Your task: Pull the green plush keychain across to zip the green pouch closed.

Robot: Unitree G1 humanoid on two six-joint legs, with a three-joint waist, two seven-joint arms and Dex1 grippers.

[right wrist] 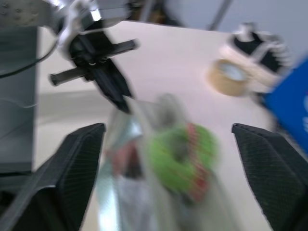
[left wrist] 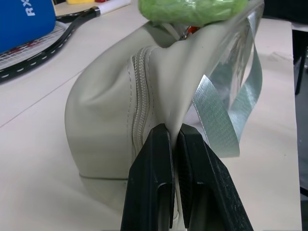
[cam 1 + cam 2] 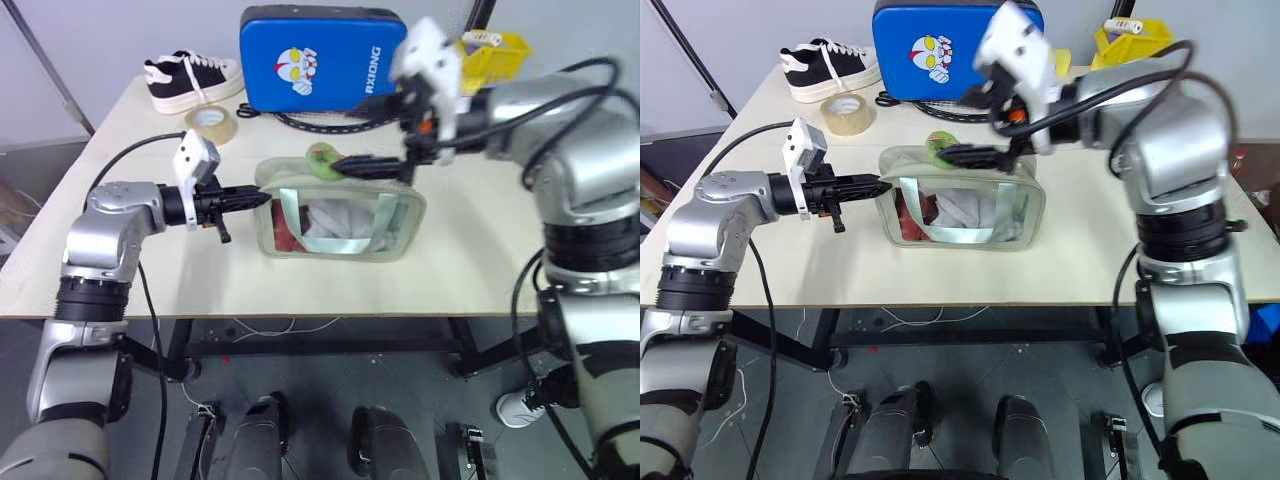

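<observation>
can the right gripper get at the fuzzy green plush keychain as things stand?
Probably yes. The right gripper is open, and the fuzzy lime-green plush keychain sits uncovered on top of the pale green soft pouch between its fingers. The left gripper pinches the pouch's far end, clear of it.

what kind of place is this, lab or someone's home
Probably a lab or test room, not a home: a plain table on a black metal frame with loose cables beneath, bare grey walls, and unrelated props laid out, such as a sneaker, a tape roll and a blue case.
</observation>
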